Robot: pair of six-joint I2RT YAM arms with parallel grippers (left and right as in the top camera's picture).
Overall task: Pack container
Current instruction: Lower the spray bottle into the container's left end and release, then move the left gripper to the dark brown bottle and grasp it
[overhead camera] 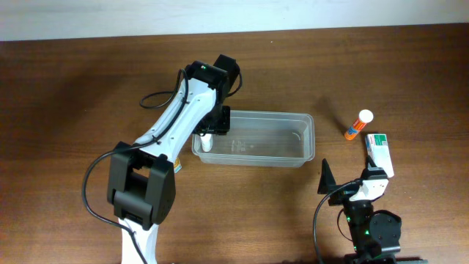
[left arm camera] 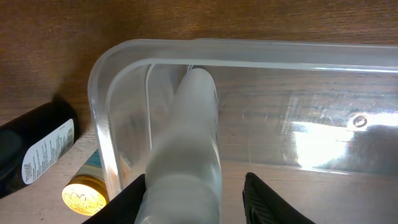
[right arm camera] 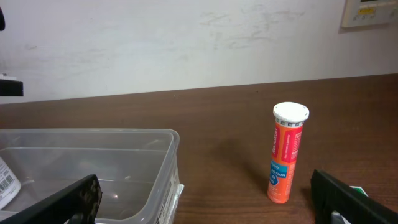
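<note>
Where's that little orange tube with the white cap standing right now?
In the overhead view the orange tube stands upright on the table's right side, between the container and the white-and-green box, apart from both.

A dark brown wooden table (overhead camera: 66, 88) with a visible grain fills nearly the whole overhead view, and paler worn patches can be seen on its surface. Along the far edge of the table a pale strip is seen, where the wall (right arm camera: 186, 43) begins. In the right wrist view this wall is shown as off-white and plain, marked by faint scuffs and smudges. A small pale panel (right arm camera: 367, 12) is fixed to the wall at the upper right corner, only partly in view. The scene is lit evenly, and soft shadows are cast on the wood.
</note>
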